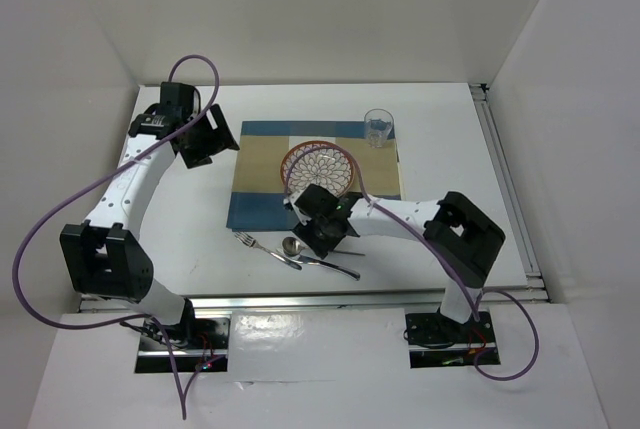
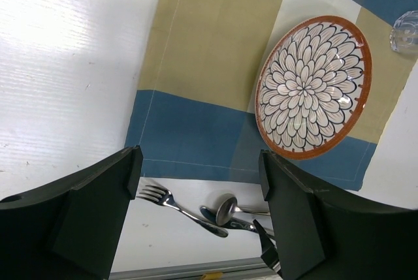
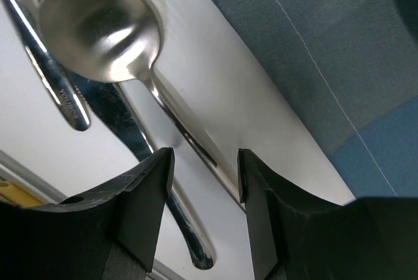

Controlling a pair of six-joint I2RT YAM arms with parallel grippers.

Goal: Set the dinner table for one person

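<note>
Low at the near edge of the dinner table (image 1: 450, 149), the right gripper (image 3: 204, 162) has its jaws parted around the handle of the spoon (image 3: 101, 29) without clamping it. The spoon lies with the fork (image 2: 176, 205) and knife (image 2: 238, 223) on bare tabletop beside the placemat (image 1: 260, 164). The left gripper (image 2: 199, 162) hangs wide apart and empty, left of the placemat. Plate (image 1: 320, 167) and glass (image 1: 378, 129) sit on the cloth.

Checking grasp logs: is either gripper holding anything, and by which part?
Nothing: left gripper open, empty; right gripper open, straddling the spoon handle.
</note>
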